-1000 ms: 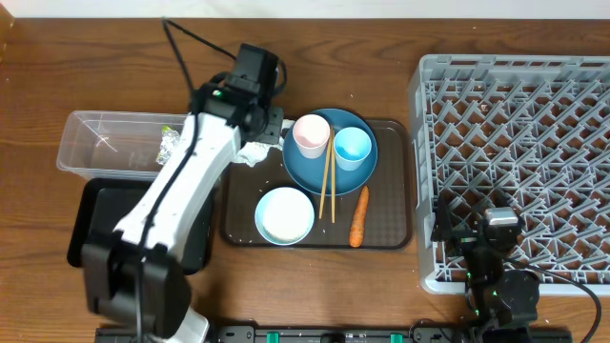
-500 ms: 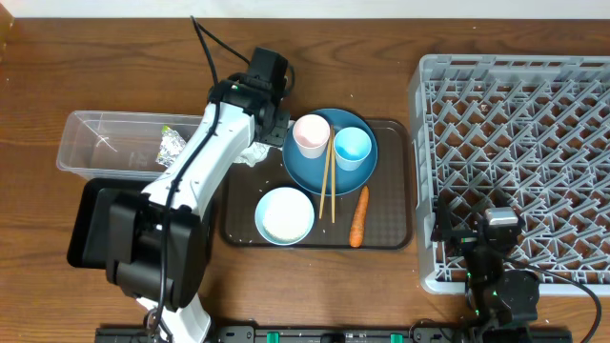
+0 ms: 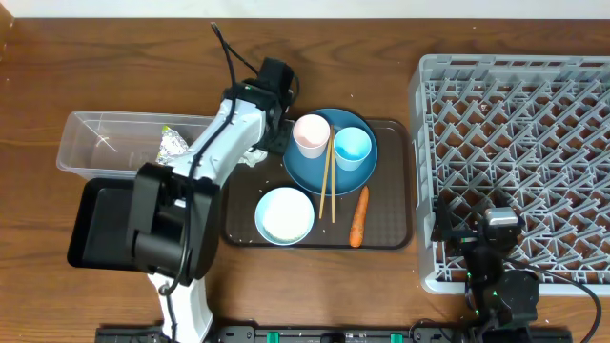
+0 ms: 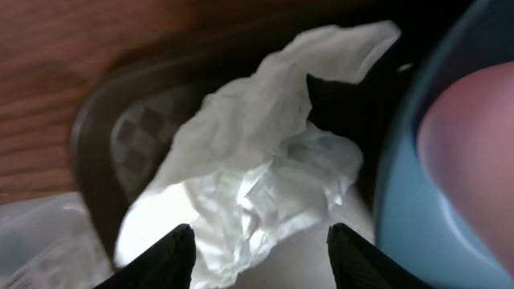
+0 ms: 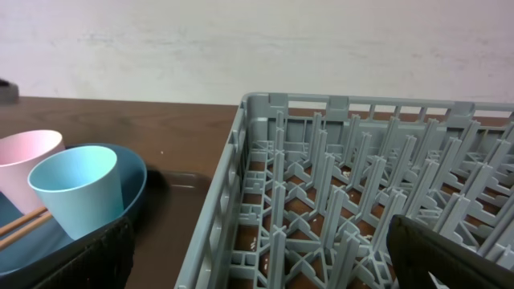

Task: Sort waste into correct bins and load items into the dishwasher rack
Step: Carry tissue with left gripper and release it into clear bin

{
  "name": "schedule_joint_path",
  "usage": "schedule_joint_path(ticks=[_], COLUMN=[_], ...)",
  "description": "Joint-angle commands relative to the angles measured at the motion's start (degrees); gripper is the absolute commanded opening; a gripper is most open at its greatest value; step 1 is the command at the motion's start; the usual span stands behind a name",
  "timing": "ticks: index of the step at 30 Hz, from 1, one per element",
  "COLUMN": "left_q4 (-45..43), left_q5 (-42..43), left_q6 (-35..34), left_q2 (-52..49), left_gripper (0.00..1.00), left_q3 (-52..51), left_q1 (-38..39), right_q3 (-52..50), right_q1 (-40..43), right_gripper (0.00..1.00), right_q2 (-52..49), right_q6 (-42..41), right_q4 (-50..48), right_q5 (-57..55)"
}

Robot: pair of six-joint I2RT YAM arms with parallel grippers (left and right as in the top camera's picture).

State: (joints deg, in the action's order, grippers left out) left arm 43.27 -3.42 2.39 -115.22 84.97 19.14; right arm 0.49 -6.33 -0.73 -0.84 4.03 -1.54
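BENCH-TOP SORTING: The left tool (image 4: 261, 245) hangs released over the crumpled tissue (image 4: 257, 160), its dark fingers (image 4: 173, 257) spread with the paper showing between them. The tissue lies at the far left corner of the brown tray (image 3: 391, 210), just beside the blue plate (image 3: 305, 170) that carries a pink cup (image 3: 311, 134), a blue cup (image 3: 353, 146) and chopsticks (image 3: 325, 186). A white bowl (image 3: 285, 214) and a carrot (image 3: 358, 217) share the tray, foil (image 3: 172, 144) sits in the clear tub (image 3: 105, 143), and the right tool (image 5: 261, 257) – fingers wide apart, holding nothing – rests at the near edge of the grey rack (image 3: 515, 143) on the bench (image 3: 95, 57).
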Motion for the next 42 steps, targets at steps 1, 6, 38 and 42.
schedule_joint_path(ticks=[1, 6, 38, 42], left_q4=[-0.46, -1.01, -0.44, 2.62], left_q5=[-0.79, -1.22, -7.82, -7.80], left_q6=[0.83, 0.81, -9.81, -17.25], left_q2=[-2.49, -4.68, 25.57, 25.73], left_gripper=[0.56, 0.55, 0.06, 0.06], left_q3=[0.50, 0.50, 3.45, 3.43], left_q1=[-0.20, -0.20, -6.23, -14.29], right_q3=[-0.17, -0.17, -0.17, -0.17], right_q1=[0.46, 0.46, 0.48, 0.46], right_gripper=[0.99, 0.99, 0.99, 0.99], right_q2=[0.09, 0.09, 0.09, 0.09], right_q6=[-0.37, -0.37, -0.37, -0.37], right_q4=[0.07, 0.07, 0.07, 0.07], right_q5=[-0.57, -0.57, -0.57, -0.57])
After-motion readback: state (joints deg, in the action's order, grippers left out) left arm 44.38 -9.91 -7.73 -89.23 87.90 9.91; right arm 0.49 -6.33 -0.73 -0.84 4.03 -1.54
